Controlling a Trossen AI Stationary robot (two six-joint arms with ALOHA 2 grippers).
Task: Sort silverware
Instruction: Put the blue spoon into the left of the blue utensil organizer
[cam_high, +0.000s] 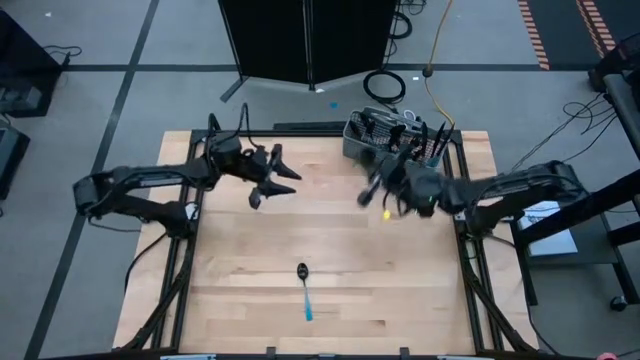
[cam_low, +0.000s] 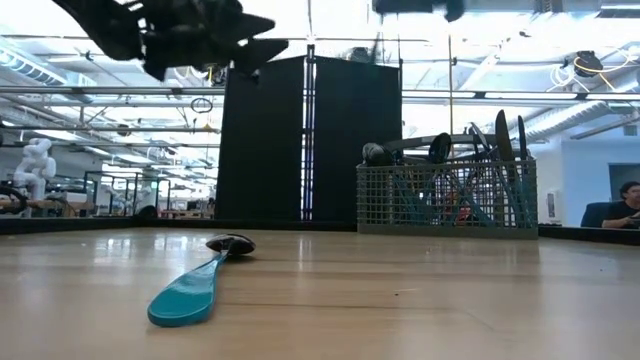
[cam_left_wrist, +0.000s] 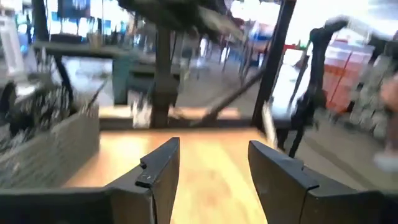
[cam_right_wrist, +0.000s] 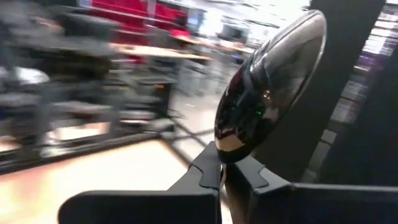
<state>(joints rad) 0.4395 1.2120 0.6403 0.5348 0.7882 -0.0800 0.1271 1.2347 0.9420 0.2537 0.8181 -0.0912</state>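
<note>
Pale wooden boards form the bench (cam_high: 330, 240), which sits in a dark frame on a grey floor; beyond its far edge stands a tall black cabinet (cam_low: 310, 140), and behind that a large workshop hall. One spoon (cam_high: 304, 288) lies alone on the wood near the bench's near edge, about midway across, its dark bowl pointing to the far side and its light-blue handle toward the near side. At the far edge, right of centre, a grey wire-mesh basket (cam_high: 372, 136) holds more silverware (cam_low: 470, 170) standing upright, dark heads and handles poking above its rim. From the left side of the bench the left gripper (cam_high: 268, 180) hangs in the air over the far-left part of the wood, its two dark fingers (cam_left_wrist: 163, 168) spread wide apart with nothing between them. From the right side the right gripper (cam_high: 372, 190) hovers just on the near side of the basket, its fingers pressed together around the neck of a second spoon (cam_right_wrist: 268, 87), whose shiny dark bowl rises above the fingertips. A person (cam_low: 628, 205) sits in the far right background.
</note>
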